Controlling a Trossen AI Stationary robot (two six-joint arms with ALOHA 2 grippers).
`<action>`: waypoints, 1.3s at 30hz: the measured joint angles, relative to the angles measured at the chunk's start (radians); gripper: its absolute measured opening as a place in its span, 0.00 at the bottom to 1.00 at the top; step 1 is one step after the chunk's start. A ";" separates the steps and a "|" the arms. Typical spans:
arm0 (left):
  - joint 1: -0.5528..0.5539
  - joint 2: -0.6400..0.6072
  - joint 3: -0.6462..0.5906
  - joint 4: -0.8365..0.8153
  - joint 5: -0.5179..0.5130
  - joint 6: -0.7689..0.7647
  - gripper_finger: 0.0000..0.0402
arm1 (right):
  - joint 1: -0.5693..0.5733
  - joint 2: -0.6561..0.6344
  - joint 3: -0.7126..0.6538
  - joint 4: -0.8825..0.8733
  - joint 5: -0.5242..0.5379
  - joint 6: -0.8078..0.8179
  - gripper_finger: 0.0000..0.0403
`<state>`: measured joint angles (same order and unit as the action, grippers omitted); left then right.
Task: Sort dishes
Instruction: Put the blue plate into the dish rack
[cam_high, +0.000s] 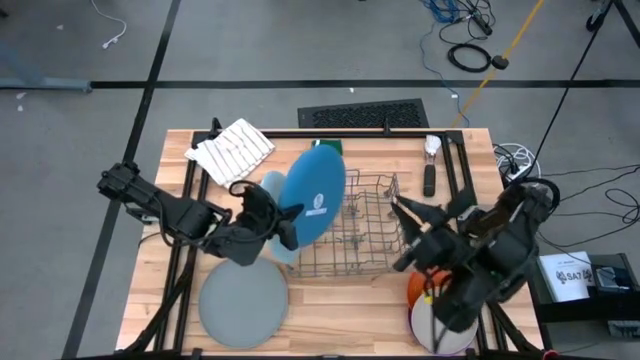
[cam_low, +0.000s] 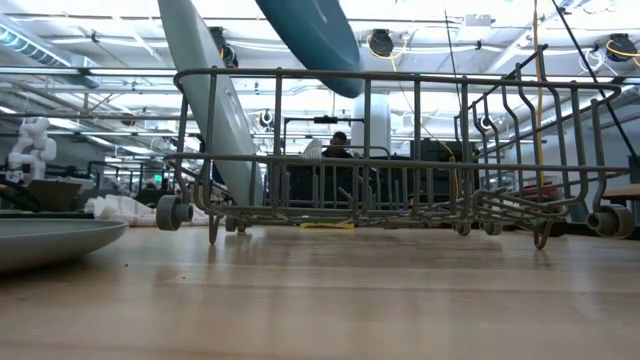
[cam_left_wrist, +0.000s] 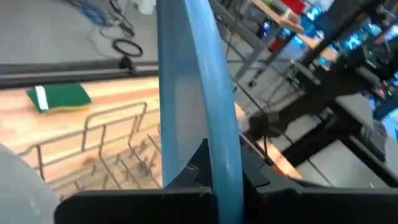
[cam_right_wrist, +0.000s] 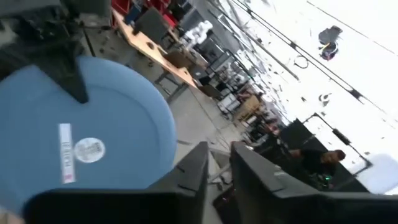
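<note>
My left gripper (cam_high: 272, 218) is shut on a darker blue plate (cam_high: 314, 195), held on edge high over the left end of the wire rack (cam_high: 355, 232). It shows at the top of the low view (cam_low: 312, 35). A light blue plate (cam_low: 207, 105) stands on edge at the rack's left end, leaning on it. A grey plate (cam_high: 243, 300) lies flat on the table at the near left. My right gripper (cam_right_wrist: 219, 163) is over the rack's right end, points toward the blue plate (cam_right_wrist: 87, 124), is open by a narrow gap and holds nothing. My left gripper pinches the darker blue plate's rim (cam_left_wrist: 225, 177) between its two fingers, one finger on each face. The fingers come level from the table's left. The plate stands on edge above the fingers, tilted, its labelled underside up, lifted clear of the rack and the table.
A white striped cloth (cam_high: 232, 150) lies at the far left and a green sponge (cam_high: 328, 146) at the far middle. An orange plate (cam_high: 418, 287) and a pale plate (cam_high: 440, 328) lie near right, partly under my right arm. A person (cam_low: 337, 146) sits beyond the table.
</note>
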<state>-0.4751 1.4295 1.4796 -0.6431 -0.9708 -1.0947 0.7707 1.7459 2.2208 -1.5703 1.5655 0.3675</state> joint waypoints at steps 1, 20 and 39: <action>0.000 0.000 0.000 -0.009 -0.010 0.000 0.03 | 0.008 -0.018 -0.011 0.000 0.002 0.016 0.08; -0.002 0.089 0.001 -0.238 -0.004 -0.263 0.03 | 0.022 -0.224 -0.264 -0.001 0.007 0.211 0.00; -0.058 0.128 0.043 -0.299 -0.087 -0.445 0.03 | 0.078 -0.223 -0.459 0.091 -0.010 0.403 0.00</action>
<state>-0.5335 1.5575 1.5224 -0.9422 -1.0576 -1.5394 0.8491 1.5231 1.7622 -1.4796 1.5555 0.7708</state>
